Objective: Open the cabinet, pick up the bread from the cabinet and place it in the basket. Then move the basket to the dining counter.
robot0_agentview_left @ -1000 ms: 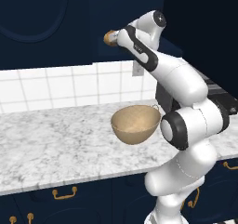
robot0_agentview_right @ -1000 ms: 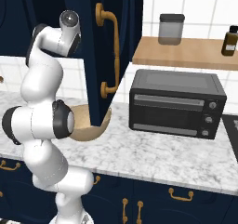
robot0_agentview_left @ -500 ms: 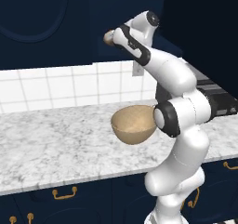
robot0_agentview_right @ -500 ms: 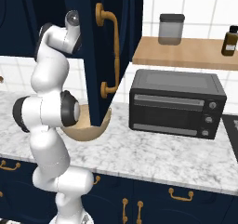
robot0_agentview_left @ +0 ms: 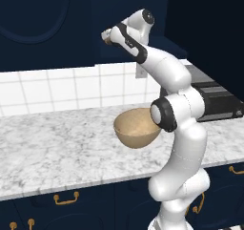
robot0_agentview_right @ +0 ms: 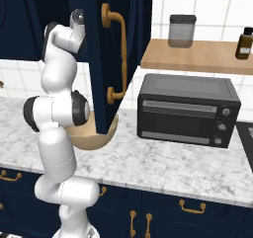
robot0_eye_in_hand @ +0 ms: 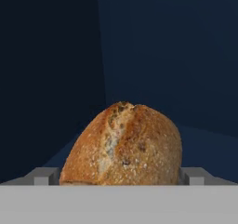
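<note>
Fingers (robot0_eye_in_hand: 44, 175) clasp the bread (robot0_eye_in_hand: 124, 146) inside the cabinet (robot0_agentview_right: 101, 59).

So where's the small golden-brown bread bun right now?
The golden-brown bread bun sits between the gripper's fingertips, up at the dark navy cabinet, high above the round tan basket on the marble counter.

Even, flat rendered light falls on the marble counter (robot0_agentview_left: 57, 143); the cabinet (robot0_eye_in_hand: 162, 56) interior stays dim behind the bread (robot0_eye_in_hand: 123, 146), which looks softly blurred. No glare, faint shadows.
</note>
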You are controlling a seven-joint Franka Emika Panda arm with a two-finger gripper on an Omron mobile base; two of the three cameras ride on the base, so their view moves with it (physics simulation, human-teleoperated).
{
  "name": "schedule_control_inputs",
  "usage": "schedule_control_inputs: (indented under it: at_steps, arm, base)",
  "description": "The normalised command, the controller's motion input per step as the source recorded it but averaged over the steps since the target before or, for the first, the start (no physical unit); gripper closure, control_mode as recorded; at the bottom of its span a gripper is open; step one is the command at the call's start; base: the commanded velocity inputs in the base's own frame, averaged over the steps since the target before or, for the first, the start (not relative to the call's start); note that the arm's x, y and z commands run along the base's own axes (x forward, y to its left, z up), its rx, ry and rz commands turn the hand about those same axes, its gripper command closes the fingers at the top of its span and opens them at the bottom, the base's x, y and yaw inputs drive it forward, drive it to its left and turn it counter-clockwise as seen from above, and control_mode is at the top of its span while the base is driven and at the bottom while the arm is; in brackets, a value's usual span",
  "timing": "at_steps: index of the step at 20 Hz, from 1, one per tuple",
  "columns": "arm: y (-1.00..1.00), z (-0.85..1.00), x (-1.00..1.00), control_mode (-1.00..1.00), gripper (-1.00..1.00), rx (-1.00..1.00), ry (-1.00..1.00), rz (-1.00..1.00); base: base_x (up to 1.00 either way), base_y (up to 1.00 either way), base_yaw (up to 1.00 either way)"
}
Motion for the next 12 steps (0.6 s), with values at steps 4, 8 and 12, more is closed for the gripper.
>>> schedule_control_inputs:
  at_steps: [4,8,12]
  arm:
    - [0.11,-0.29,0.34,-1.0,1.0,0.0,0.02,0.03]
    - [0.0,-0.24,0.03,-1.0,1.0,0.0,0.0,0.04]
    - [-0.19,-0.08,-0.56,-1.0,1.0,0.0,0.0,0.04]
  base:
    - [0.0,0.0,0.0]
    - [0.0,0.0,0.0]
    - [0.0,0.0,0.0]
